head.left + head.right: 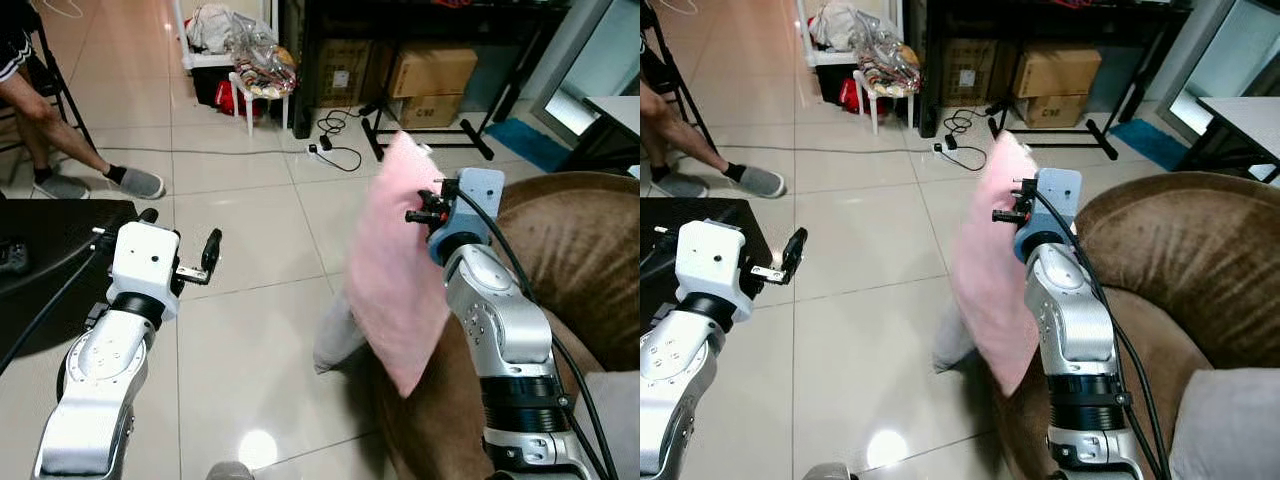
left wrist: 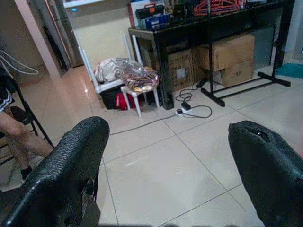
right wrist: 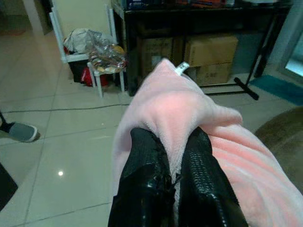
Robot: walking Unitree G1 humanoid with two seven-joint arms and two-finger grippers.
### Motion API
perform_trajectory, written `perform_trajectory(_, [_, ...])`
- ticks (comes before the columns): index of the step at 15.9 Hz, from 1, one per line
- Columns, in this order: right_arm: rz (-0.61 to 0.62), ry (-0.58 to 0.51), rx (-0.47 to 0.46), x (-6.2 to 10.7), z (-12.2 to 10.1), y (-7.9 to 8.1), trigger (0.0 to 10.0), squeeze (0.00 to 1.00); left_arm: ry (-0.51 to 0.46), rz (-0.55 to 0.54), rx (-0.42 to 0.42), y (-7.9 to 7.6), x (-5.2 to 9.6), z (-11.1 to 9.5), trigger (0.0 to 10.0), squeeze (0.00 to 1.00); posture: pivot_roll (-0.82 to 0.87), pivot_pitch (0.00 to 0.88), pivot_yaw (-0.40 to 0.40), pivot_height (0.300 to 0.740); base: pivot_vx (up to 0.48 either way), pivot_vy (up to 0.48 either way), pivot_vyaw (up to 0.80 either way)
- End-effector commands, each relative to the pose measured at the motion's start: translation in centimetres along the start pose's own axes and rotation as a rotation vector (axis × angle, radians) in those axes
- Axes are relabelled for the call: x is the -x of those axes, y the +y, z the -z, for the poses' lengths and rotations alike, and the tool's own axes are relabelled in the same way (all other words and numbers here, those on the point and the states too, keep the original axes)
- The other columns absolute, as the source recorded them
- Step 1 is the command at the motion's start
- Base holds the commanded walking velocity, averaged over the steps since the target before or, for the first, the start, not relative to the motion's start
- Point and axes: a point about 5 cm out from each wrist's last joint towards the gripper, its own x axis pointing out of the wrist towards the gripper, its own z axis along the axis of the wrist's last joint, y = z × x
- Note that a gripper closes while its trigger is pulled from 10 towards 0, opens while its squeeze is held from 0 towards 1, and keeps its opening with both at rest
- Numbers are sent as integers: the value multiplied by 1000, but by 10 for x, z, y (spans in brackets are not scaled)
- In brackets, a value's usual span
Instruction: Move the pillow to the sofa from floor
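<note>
Right pincer (image 3: 173, 156) pinches the pink pillow (image 1: 395, 265) aloft beside the sofa (image 1: 575, 260) — left pincer (image 2: 165, 165) spread.

a count of what stood in the room

there was one pink pillow (image 1: 395, 265), pinched in the right gripper (image 3: 173, 156), and one brown sofa (image 1: 580, 260) just beside that gripper. three cardboard boxes (image 1: 432, 82) sat well beyond it under one black table (image 1: 1060, 20). one open left gripper (image 1: 180, 245) hung over the tiles, with one person's leg (image 1: 60, 140) beyond it.
</note>
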Motion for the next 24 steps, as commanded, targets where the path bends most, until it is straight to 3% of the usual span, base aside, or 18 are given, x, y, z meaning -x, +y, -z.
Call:
perform_trajectory(1, [76,-50,26,3,-2,-9,10000,0,-6,9,-5,-1,1,0,10000,0,20,0,-89,740,0,0,-800])
perform_trajectory(3, [179,-67,-27,4,4,-11,10000,0,12,2,-34,1,3,4,10000,0,31,0,-96,740,0,0,-800])
perform_trajectory(8, [27,-56,-106,3,11,6,10000,0,9,-8,-41,2,5,5,10000,0,40,0,-108,740,0,0,-800])
perform_trajectory(11, [13,-12,-101,4,21,6,10000,0,14,-17,-26,2,7,7,10000,0,39,0,-109,740,0,0,-800])
perform_trajectory(12, [-49,23,-129,5,26,7,10000,0,10,-16,-16,2,8,7,10000,0,41,0,-107,740,0,0,-800])
perform_trajectory(17, [-78,74,-106,8,34,7,10000,0,8,-10,3,4,11,7,10000,0,39,0,-99,740,0,0,-800])
perform_trajectory(24, [-122,84,-80,10,33,10,10000,0,4,-8,21,3,12,7,10000,0,39,0,-101,740,260,0,-800])
